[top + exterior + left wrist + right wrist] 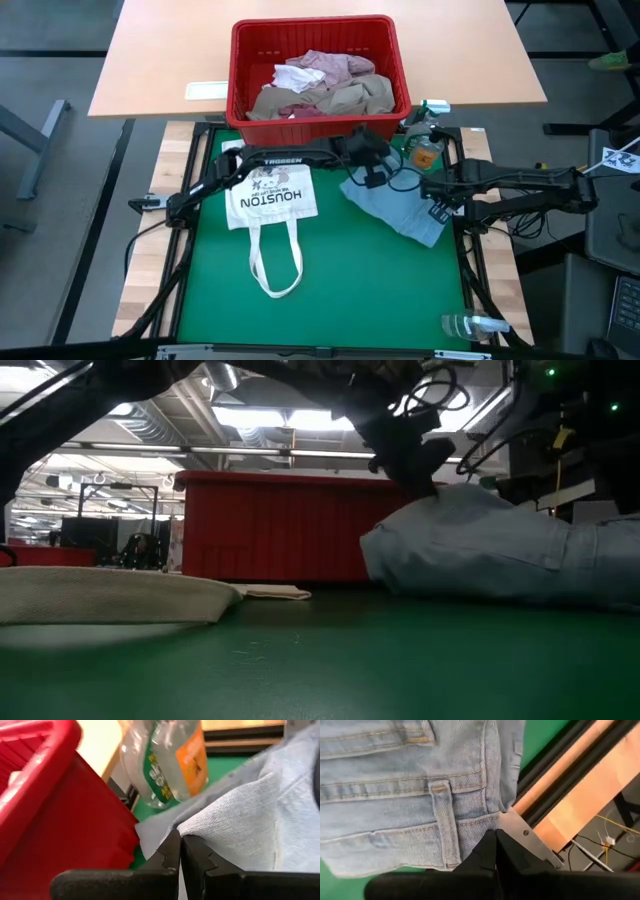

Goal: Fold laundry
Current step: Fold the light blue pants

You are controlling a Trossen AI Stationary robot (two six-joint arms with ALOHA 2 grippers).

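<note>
Light blue denim jeans (400, 212) are held crumpled over the green mat (330, 290) at its right side, just in front of the red basket (318, 70). The basket holds more laundry: pink, white and tan garments (320, 88). My left gripper (370, 172) reaches across from the left and is shut on the jeans' far corner. My right gripper (437, 208) points steeply down at the jeans' right edge and is shut at the waistband (445, 805). My left gripper pinches a denim edge (197, 832) between its two fingers at the jeans' far corner, beside the basket. It comes slanting down from the left. That corner is drawn up into a peak (440, 495); the waistband side is held up too. My right gripper has its shut fingertips (495, 840) on the waistband's edge (480, 837), near a belt loop and by the table's right rail. It comes from above, pointing down. The fingers themselves cover the place of contact, so how many layers they hold does not show.
A white tote bag (270, 198) printed HOUSTON lies flat on the mat's left half, its straps toward the near edge. A clear bottle with an orange label (425, 150) stands right of the basket. Another clear bottle (470, 323) lies at the near right corner. A black rail (560, 775) borders the mat's right side.
</note>
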